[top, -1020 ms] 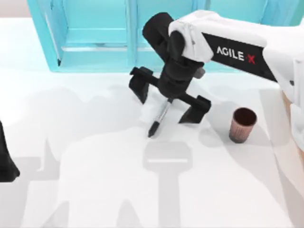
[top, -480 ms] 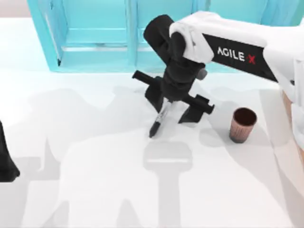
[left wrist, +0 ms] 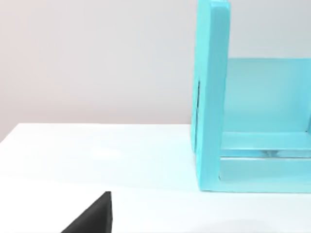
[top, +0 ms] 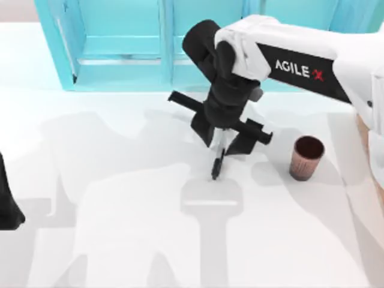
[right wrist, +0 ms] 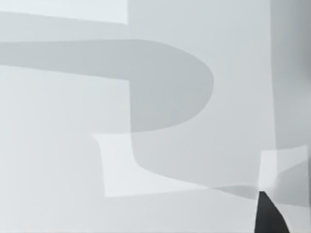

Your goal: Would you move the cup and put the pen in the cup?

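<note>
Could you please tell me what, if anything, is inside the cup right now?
The cup shows a dark interior with nothing sticking out; its bottom is hidden. The pen is at the right claw.

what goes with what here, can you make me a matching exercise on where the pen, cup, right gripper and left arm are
Things:
1. pen
2. cup
3. right gripper
4. left arm

Places or states:
A. parked at the table's left edge
B. standing upright on the table's right side
C. hanging point-down between black fingers
D. above mid-table, shut on the pen

Pairs: 1-C, 2-B, 3-D, 4-A
</note>
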### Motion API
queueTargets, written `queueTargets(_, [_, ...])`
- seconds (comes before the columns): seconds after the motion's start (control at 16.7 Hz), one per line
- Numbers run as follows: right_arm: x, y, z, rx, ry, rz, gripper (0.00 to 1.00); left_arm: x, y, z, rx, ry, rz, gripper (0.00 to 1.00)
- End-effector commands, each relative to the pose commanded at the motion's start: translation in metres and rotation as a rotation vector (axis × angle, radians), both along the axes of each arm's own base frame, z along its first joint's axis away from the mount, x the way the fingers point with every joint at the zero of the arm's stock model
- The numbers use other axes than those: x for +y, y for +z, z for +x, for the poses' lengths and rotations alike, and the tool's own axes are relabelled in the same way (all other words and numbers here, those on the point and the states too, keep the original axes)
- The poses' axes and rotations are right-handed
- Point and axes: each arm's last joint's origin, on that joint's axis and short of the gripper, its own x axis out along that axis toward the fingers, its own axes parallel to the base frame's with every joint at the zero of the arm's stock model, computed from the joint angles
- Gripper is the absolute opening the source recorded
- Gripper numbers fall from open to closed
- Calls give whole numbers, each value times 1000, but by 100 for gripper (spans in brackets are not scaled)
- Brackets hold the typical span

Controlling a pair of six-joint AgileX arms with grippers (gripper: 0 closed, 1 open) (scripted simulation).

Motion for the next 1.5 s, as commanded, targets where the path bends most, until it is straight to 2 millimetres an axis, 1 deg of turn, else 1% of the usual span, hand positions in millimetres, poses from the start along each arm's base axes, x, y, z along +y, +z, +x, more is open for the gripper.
queueTargets(0.06, [-11, 34, -5, -20, 20, -39, 0, 0, 0, 0, 0, 0, 0, 100])
queueTargets(0.12, [-11, 34, -6, -18, 20, -40, 0, 0, 0, 0, 0, 0, 0, 100])
queueTargets(0.24, [-9, 42, -15, -8, 21, -46, 0, 0, 0, 0, 0, 0, 0, 100])
queueTargets(0.42, [-7, 72, -35, -24, 21, -34, 0, 0, 0, 0, 0, 0, 0, 100])
queueTargets(0.72, [-6, 103, -68, -20, 21, -37, 0, 0, 0, 0, 0, 0, 0, 100])
queueTargets(0.84, [-9, 123, -83, -37, 21, -24, 0, 0, 0, 0, 0, 0, 0, 100])
queueTargets(0.9, [-10, 130, -92, -36, 21, -25, 0, 0, 0, 0, 0, 0, 0, 100])
queueTargets(1.02, [-10, 134, -104, -21, 20, -38, 0, 0, 0, 0, 0, 0, 0, 100])
queueTargets(1.32, [-11, 134, -103, -20, 15, -37, 0, 0, 0, 0, 0, 0, 0, 100])
queueTargets(1.5, [-10, 128, -105, -84, 60, -62, 0, 0, 0, 0, 0, 0, 0, 100])
